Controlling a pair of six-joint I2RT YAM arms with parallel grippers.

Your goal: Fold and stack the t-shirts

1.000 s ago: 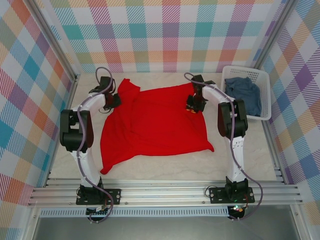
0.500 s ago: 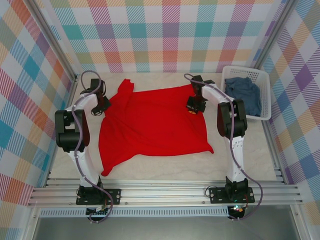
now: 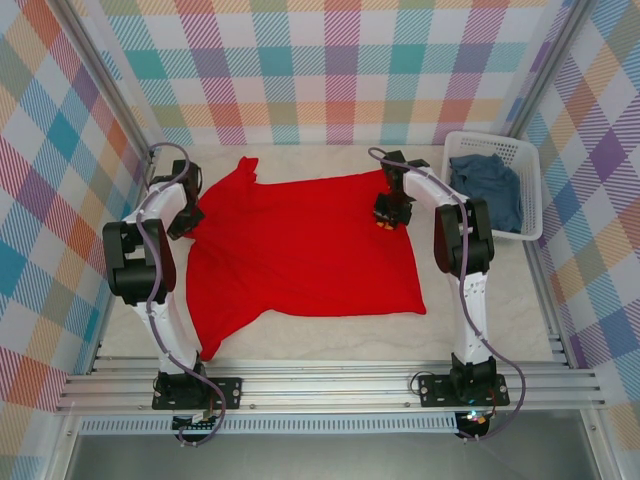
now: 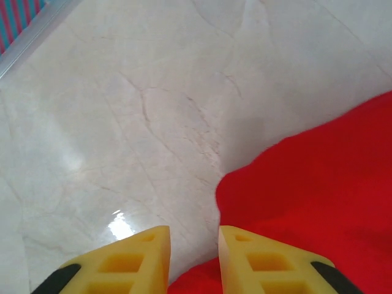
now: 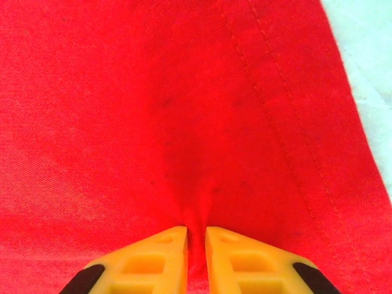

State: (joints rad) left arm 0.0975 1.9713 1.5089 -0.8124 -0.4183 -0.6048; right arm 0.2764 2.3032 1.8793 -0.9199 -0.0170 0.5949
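Red t-shirt (image 3: 300,250), mid-frame on the surface (image 3: 480,310), has been drawn flatter leftward; left pincer (image 4: 193,236) is slightly parted and empty, right pincer (image 5: 196,231) nipped on a cloth pucker. Folding is judged not yet ready.

two t-shirts were in the scene: one red t-shirt (image 3: 300,250) and one blue-grey t-shirt (image 3: 487,190). there was one white lattice basket (image 3: 533,200). there was one pale, marble-patterned table (image 3: 330,340).

two robot arms were present, one left arm (image 3: 150,270) and one right arm (image 3: 465,260). each arm carried one gripper, making two in all: the left gripper (image 3: 186,218) and the right gripper (image 3: 386,212). each gripper had two yellow fingers (image 4: 131,257), four fingers altogether.

three plaid walls (image 3: 340,70) were in view: one at the back and one on each side.
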